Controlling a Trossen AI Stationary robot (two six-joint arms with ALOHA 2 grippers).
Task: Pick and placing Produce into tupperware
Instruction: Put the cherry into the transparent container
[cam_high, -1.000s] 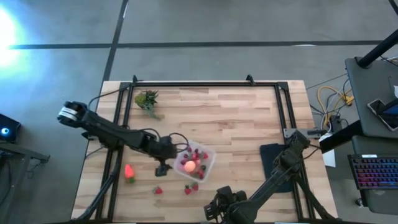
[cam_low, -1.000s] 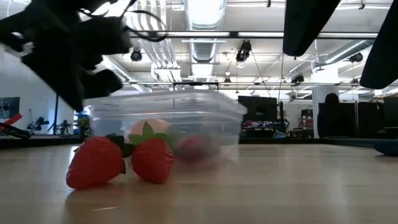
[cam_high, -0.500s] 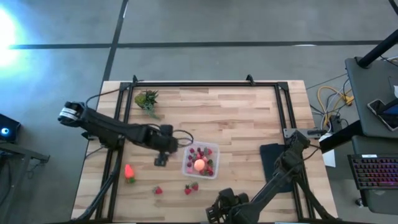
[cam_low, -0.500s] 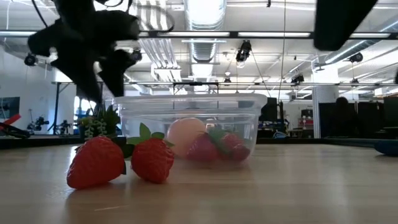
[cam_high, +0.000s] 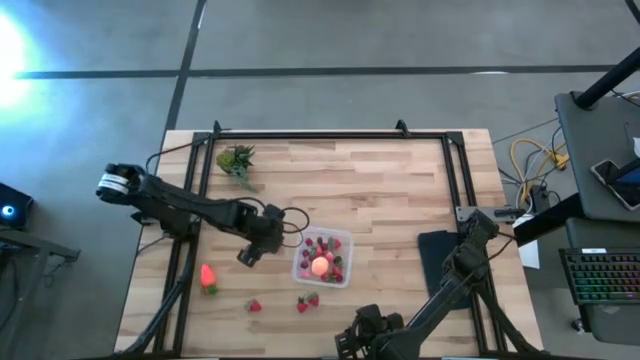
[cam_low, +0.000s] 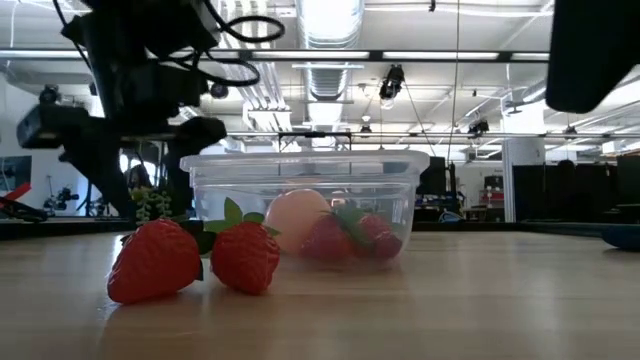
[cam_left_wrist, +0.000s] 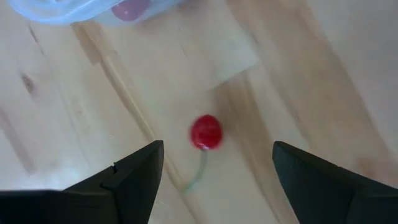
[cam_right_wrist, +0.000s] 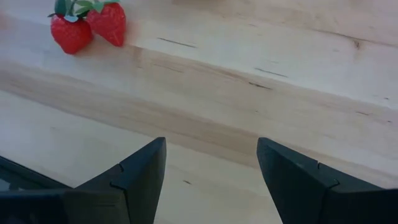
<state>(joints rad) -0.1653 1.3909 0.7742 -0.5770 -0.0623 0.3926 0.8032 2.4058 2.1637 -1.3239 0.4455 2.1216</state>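
The clear tupperware (cam_high: 322, 257) stands flat on the table's middle, holding several strawberries and a round orange-pink fruit (cam_high: 320, 265). In the low view the tupperware (cam_low: 305, 205) stands behind two loose strawberries (cam_low: 200, 260); the same pair (cam_right_wrist: 87, 28) lies ahead of my right gripper (cam_right_wrist: 211, 142), which hangs open at the near edge (cam_high: 352, 340). My left gripper (cam_high: 246, 259) hovers open just left of the tupperware. Between and below its fingers (cam_left_wrist: 217, 144) a small red round fruit with a thin stem (cam_left_wrist: 206, 132) lies on the wood, untouched.
A bright red fruit with a green end (cam_high: 207, 277) and a lone small red fruit (cam_high: 255, 306) lie near the front left. A green leafy clump (cam_high: 237, 160) sits at the far left, a flat black pad (cam_high: 438, 255) on the right.
The tupperware has swung from a skewed stance to square and settled flat on the table. My left gripper has drawn away from it toward the table's far side and has rolled about its own pointing line, staying open.
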